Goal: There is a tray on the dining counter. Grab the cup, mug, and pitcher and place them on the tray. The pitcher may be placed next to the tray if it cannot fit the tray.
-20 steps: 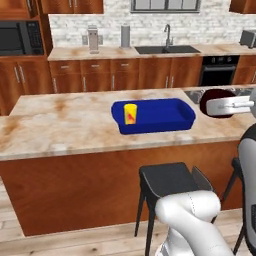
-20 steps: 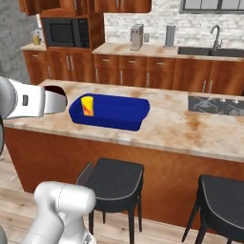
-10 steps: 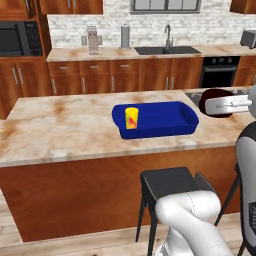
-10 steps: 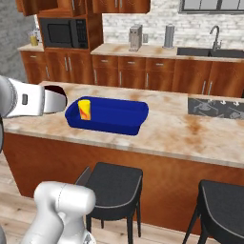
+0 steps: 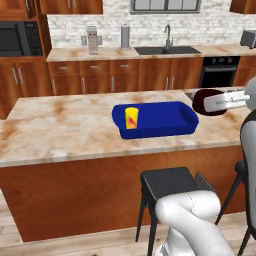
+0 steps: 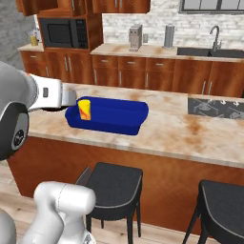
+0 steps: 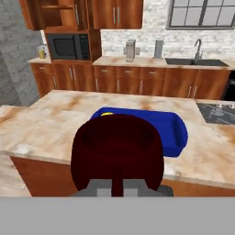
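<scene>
**Mug in the gripper, cup already on the tray, pitcher yet to come**

A simulated kitchen with reddish wood cabinets. In the foreground runs the dining counter [image 5: 65, 130], a long island with a beige, brown-veined marble top and a wood panel front. On it sits a bright-blue rectangular tray [image 5: 165, 120] with a low raised rim. At one end of the tray stands the small yellow cup [image 5: 131, 118], upright, with a red-orange mark on its side. The other end of the tray is bare blue.

The gripper [image 7: 117, 186] is nearly fully closed on the handle of the dark maroon mug [image 7: 117, 149], pinching it between its fingers. In the hand view the mug's round, empty opening faces the camera, with the tray beyond it. In the left base view the mug [image 5: 205, 101] is held in the air, off the counter surface, just beyond the empty end of the tray and not yet over it.

Judging progress: one of three vessels, the cup, is placed. The mug is grasped and lifted but not yet set down; it needs to be carried over the bare part of the tray, lowered and released. The pitcher is not on or beside the tray, so that fetch remains.

Black stools [image 6: 112, 181] stand in front of the island. The back counter holds a sink with a faucet [image 5: 167, 42], and a microwave [image 6: 59, 33] sits among the cabinets.
</scene>
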